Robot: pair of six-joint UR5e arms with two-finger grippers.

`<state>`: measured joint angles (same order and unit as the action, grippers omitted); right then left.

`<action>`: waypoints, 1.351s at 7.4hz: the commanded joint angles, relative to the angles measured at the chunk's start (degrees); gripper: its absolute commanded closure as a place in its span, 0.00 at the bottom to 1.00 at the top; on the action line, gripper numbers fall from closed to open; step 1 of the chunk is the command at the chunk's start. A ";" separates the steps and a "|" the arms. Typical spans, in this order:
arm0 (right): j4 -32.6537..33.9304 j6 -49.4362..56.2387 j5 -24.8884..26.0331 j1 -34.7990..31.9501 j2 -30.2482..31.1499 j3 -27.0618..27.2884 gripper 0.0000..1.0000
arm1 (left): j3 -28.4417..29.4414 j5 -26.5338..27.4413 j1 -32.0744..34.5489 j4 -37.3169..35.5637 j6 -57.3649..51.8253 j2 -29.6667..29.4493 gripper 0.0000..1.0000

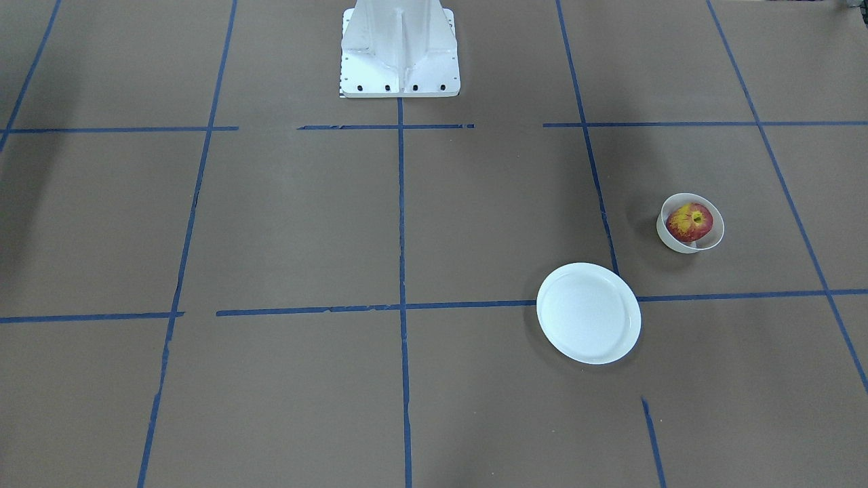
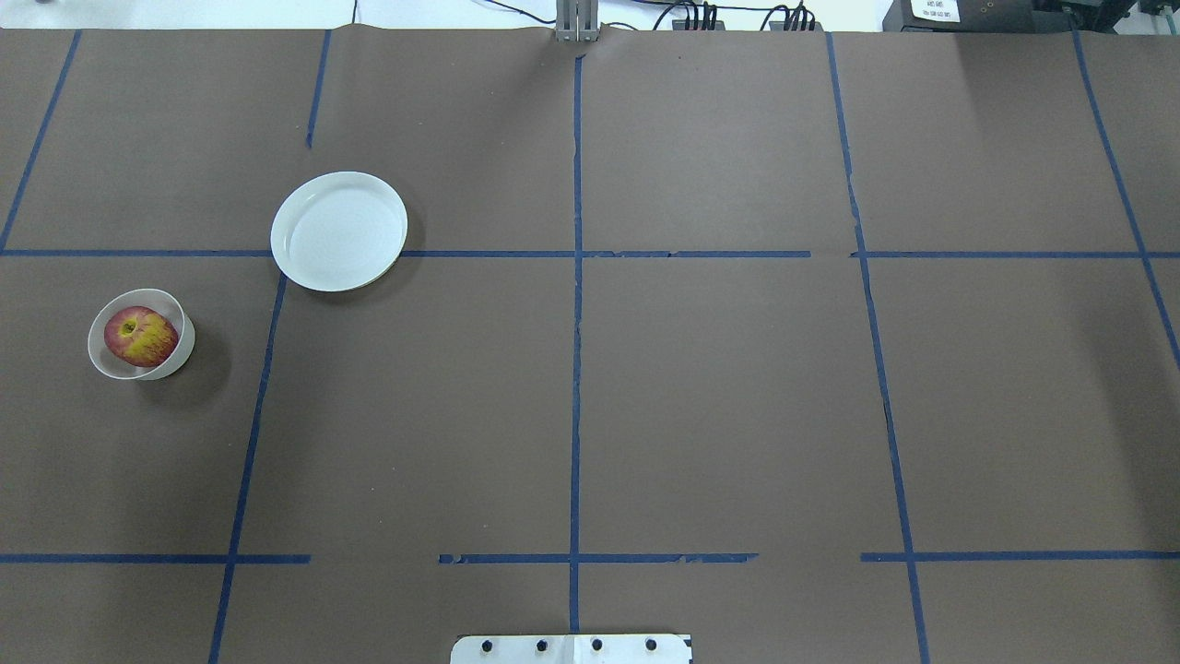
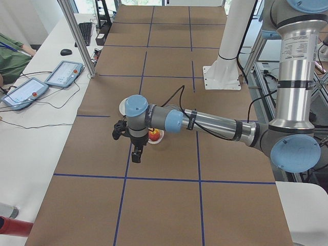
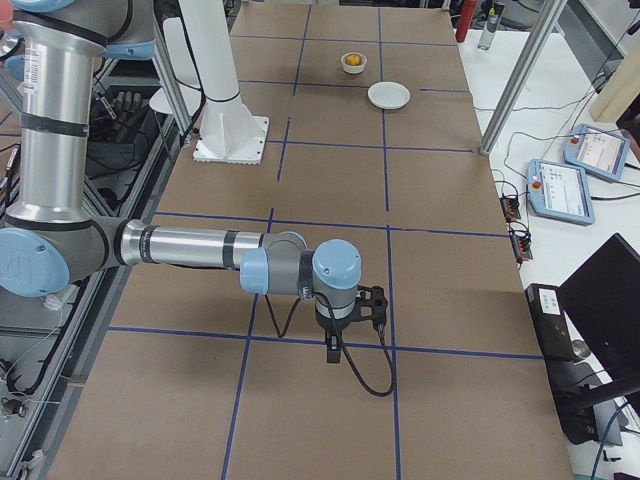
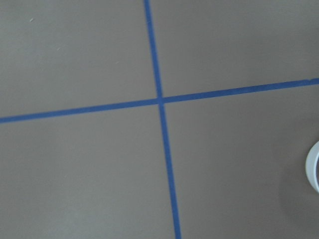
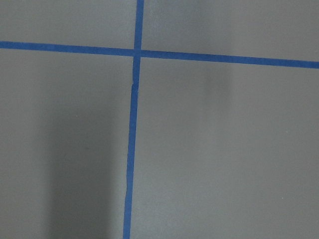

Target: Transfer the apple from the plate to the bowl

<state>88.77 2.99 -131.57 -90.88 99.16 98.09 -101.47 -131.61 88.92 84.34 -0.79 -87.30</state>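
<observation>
The red and yellow apple (image 1: 689, 222) lies inside the small cream-white bowl (image 1: 668, 239), stem dimple up. It also shows in the overhead view (image 2: 140, 337), in the bowl (image 2: 182, 353). The white plate (image 1: 588, 313) (image 2: 338, 231) lies bare a short way from the bowl. In the exterior left view my left gripper (image 3: 136, 155) hangs above the table just beside the bowl and apple (image 3: 154, 135). In the exterior right view my right gripper (image 4: 334, 347) hangs far from the bowl (image 4: 352, 62) and plate (image 4: 388, 95). I cannot tell whether either gripper is open or shut.
The white robot base (image 1: 400, 54) stands at the table's edge. Blue tape lines (image 2: 576, 369) cross the brown table. A metal post (image 3: 77, 36) and teach pendants (image 3: 62, 74) stand on the side table. A white dish edge (image 5: 314, 167) shows in the left wrist view.
</observation>
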 commanded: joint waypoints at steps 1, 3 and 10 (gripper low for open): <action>0.00 0.00 0.00 0.00 0.06 0.00 0.00 | 0.22 -0.48 1.35 -1.46 -0.52 1.42 0.00; 0.08 0.00 0.00 0.00 0.06 0.00 0.00 | 0.22 -0.57 1.26 -0.50 -0.44 1.16 0.00; 0.00 0.00 0.00 0.00 -0.02 0.00 0.00 | -0.31 -0.57 1.17 -0.40 -0.44 0.37 0.00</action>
<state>88.77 2.99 -131.57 -90.88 99.21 98.09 -101.84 -132.19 90.09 83.93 -1.23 -86.92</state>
